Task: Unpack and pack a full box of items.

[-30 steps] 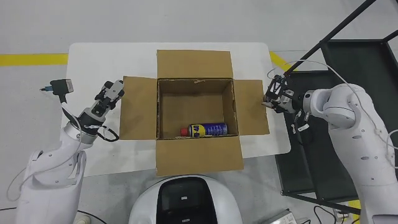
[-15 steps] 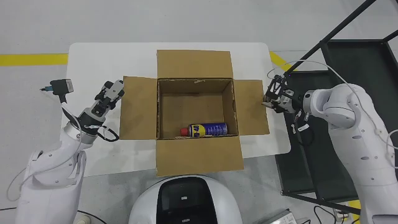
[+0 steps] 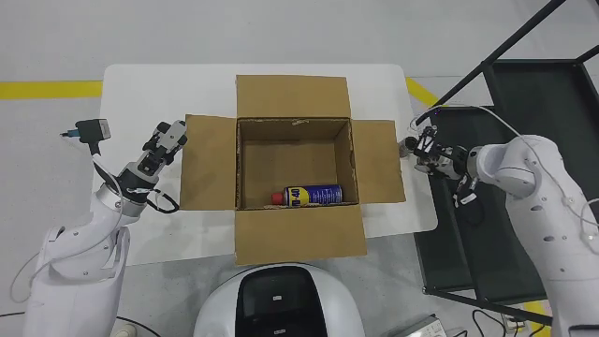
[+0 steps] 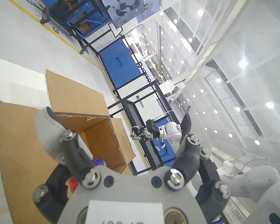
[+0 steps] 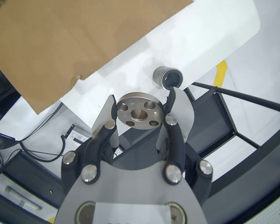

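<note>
An open cardboard box (image 3: 292, 95) sits mid-table with all flaps folded out. A blue spray can (image 3: 312, 194) with a red cap lies inside along its near wall. My right gripper (image 3: 423, 147) is off the right flap (image 5: 72, 24), over the table's right edge. It (image 5: 141, 101) is shut on a round metal flange (image 5: 140, 114) with several holes. A small metal cylinder (image 5: 167, 78) lies on the table just beyond its fingertips. My left gripper (image 3: 167, 140) is at the left flap's outer edge, open (image 4: 117, 127) and holding nothing. Past it, the can (image 4: 99, 162) peeks from the box (image 4: 21, 145).
The white table (image 3: 159, 94) has bare room left of and behind the box. A black metal rack (image 3: 524, 103) stands close against the table's right side, under my right arm. A yellow floor line (image 3: 47, 88) runs to the left.
My right gripper has shifted right, off the right flap's edge toward the table's edge. The left arm, box and can have not moved.
</note>
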Controlling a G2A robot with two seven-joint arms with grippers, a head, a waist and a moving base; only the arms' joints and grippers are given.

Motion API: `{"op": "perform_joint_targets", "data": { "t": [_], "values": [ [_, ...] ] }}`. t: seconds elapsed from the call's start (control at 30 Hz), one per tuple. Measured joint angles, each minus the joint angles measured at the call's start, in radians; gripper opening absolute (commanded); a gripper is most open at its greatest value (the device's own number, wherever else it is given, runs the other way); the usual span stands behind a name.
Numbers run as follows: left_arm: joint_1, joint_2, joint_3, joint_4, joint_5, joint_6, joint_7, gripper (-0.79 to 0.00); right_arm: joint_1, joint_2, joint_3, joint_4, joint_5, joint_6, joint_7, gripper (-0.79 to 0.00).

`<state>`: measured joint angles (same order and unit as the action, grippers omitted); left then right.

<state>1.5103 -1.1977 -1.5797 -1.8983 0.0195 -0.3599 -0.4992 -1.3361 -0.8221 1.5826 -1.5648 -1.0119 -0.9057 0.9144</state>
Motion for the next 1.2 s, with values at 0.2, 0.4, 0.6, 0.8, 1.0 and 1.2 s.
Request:
{"op": "perform_joint_targets", "data": {
  "t": [0.2, 0.4, 0.6, 0.8, 1.0, 1.2],
  "values": [
    [0.000, 0.000, 0.000, 0.000, 0.000, 0.000, 0.000, 0.000, 0.086, -0.011, -0.140, 0.161, 0.002, 0.032, 0.031, -0.785],
    [0.000, 0.000, 0.000, 0.000, 0.000, 0.000, 0.000, 0.000, 0.175, -0.025, -0.236, 0.319, -0.009, 0.032, 0.022, -0.785],
    [0.000, 0.000, 0.000, 0.000, 0.000, 0.000, 0.000, 0.000, 0.242, -0.041, -0.317, 0.429, -0.038, 0.024, -0.008, -0.785],
    [0.000, 0.000, 0.000, 0.000, 0.000, 0.000, 0.000, 0.000, 0.304, -0.054, -0.376, 0.512, -0.074, 0.025, -0.042, -0.785],
    [0.000, 0.000, 0.000, 0.000, 0.000, 0.000, 0.000, 0.000, 0.350, -0.069, -0.431, 0.564, -0.111, 0.041, -0.083, -0.785],
    [0.000, 0.000, 0.000, 0.000, 0.000, 0.000, 0.000, 0.000, 0.387, -0.082, -0.475, 0.618, -0.130, 0.041, -0.111, -0.760]
  ]
}}
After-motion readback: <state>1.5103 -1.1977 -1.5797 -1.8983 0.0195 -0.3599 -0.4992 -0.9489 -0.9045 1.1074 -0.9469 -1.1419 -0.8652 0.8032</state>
